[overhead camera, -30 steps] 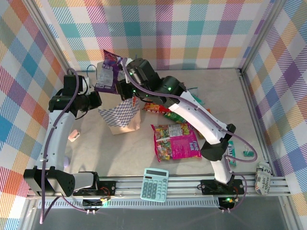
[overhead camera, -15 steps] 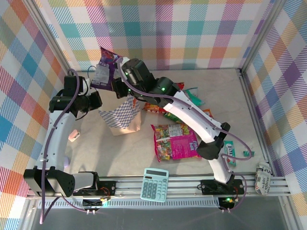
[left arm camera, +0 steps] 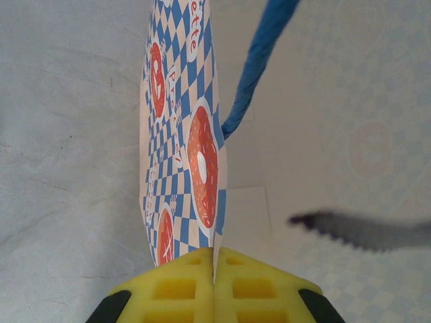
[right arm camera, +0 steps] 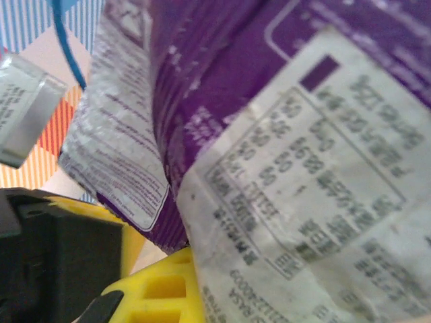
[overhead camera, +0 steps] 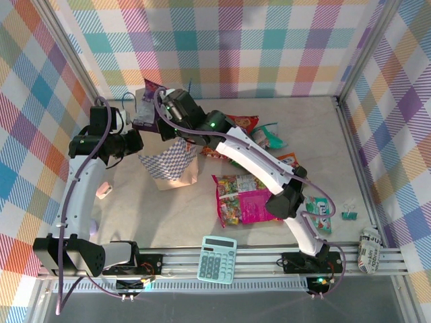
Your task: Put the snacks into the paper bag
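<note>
The paper bag (overhead camera: 174,163) stands left of centre, its mouth held apart. My left gripper (overhead camera: 133,142) is shut on its rim; the yellow pads (left arm camera: 176,289) pinch the checkered wall (left arm camera: 190,155) beside the blue cord handle (left arm camera: 259,60). My right gripper (overhead camera: 161,113) is shut on a purple snack packet (overhead camera: 146,104) above the bag's far left corner. That packet (right arm camera: 222,74) hangs close over a yellow finger (right arm camera: 161,293). A blurred dark edge (left arm camera: 363,230) shows over the bag's beige inside. More snacks lie right of the bag: big magenta (overhead camera: 246,199), red-orange (overhead camera: 242,122), green (overhead camera: 269,138), teal (overhead camera: 320,214).
A pale teal calculator (overhead camera: 217,259) lies by the front rail. A small teal clip (overhead camera: 348,215) and a white printed roll (overhead camera: 369,250) sit at the right front. A pink item (overhead camera: 103,190) lies beside the left arm. Checkered walls close in three sides.
The right arm has swung left and stretched out, carrying the purple packet a little left and lower over the bag's far corner. The left gripper has kept its hold on the rim.
</note>
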